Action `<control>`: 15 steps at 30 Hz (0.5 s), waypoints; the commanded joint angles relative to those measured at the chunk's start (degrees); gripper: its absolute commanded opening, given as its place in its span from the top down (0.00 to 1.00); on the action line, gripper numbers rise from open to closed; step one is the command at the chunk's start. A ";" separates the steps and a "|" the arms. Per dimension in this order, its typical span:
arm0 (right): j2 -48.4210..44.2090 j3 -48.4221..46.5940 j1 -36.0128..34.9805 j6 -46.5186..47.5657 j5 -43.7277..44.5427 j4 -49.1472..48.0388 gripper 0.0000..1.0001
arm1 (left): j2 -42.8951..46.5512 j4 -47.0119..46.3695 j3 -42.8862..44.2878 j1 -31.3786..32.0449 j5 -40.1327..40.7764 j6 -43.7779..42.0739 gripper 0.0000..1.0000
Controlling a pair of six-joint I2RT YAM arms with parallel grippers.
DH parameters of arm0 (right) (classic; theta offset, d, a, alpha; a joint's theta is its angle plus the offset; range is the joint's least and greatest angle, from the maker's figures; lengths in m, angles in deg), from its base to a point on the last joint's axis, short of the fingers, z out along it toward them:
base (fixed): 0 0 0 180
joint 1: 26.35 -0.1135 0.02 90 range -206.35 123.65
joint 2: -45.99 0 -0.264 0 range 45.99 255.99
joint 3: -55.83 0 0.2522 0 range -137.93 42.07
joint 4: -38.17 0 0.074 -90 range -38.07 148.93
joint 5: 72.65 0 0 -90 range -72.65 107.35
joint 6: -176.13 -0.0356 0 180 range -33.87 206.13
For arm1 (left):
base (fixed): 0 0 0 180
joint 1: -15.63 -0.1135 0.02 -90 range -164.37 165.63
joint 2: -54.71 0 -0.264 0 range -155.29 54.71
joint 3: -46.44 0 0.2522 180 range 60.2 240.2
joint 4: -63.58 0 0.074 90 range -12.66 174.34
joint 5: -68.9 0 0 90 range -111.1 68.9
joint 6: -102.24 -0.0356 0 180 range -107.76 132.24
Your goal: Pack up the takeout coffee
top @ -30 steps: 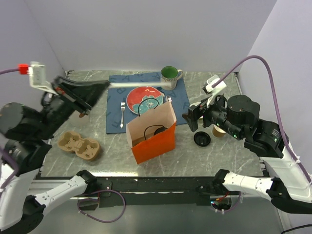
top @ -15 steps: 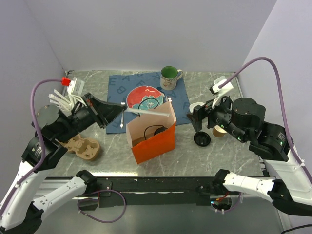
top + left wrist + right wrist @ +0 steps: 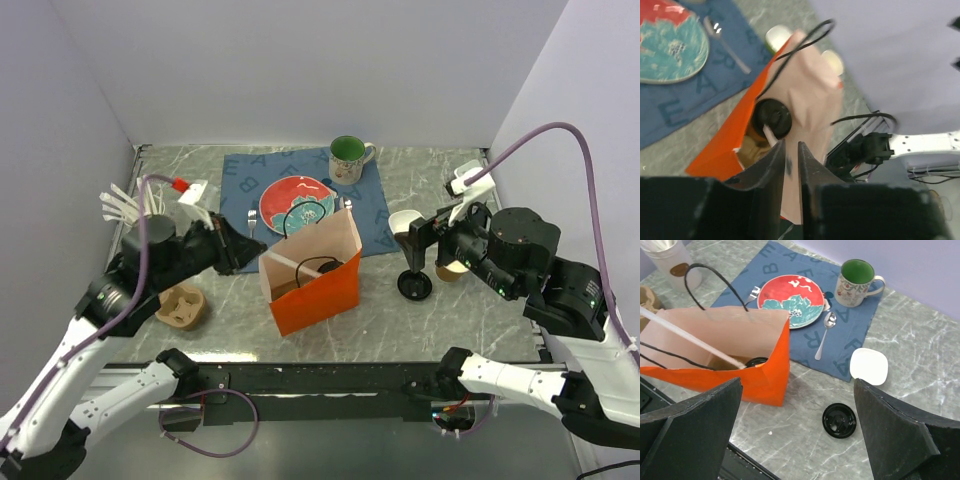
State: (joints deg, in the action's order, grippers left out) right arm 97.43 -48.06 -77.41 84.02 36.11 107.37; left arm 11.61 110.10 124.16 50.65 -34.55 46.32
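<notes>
The takeout coffee [image 3: 320, 268] stands inside the orange paper bag [image 3: 325, 295]; only its black lid [image 3: 756, 361] shows over the rim. A white straw [image 3: 285, 262] leans in the bag with its tip by the lid [image 3: 772, 117]. My left gripper [image 3: 252, 250] sits at the bag's left rim. Its jaws [image 3: 791, 143] stand a narrow slit apart, with the straw's upper end still between them. My right gripper [image 3: 412, 250] hangs wide open right of the bag [image 3: 798, 385], above the table, holding nothing.
A loose black lid [image 3: 839, 420] lies right of the bag, a white lid [image 3: 869, 366] behind it, a tan paper cup [image 3: 449, 268] under my right arm. Red plate [image 3: 297, 200], green mug [image 3: 348, 156] and cutlery sit on the blue mat. A cardboard cup carrier [image 3: 183, 305] lies left.
My left arm swung in from the far left carrying the straw to the bag. The straw now rests in the bag and the jaws have eased apart. The right arm drew back slightly.
</notes>
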 commanded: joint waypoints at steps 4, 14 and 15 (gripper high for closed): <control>1.64 -4.70 0.27 -3.77 4.97 5.64 0.00 | -3.93 5.30 5.53 0.04 7.46 -4.55 0.47; 3.75 -12.34 0.18 -14.32 1.97 10.56 0.00 | -10.78 1.80 20.23 0.04 8.98 -8.78 0.03; 4.54 -13.22 0.18 -16.07 2.41 11.26 0.00 | -10.61 0.22 20.50 0.04 7.06 -8.34 0.03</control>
State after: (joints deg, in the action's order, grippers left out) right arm 100.62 -56.52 -77.41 74.95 37.42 116.57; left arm 1.76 116.17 140.99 50.65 -24.93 39.13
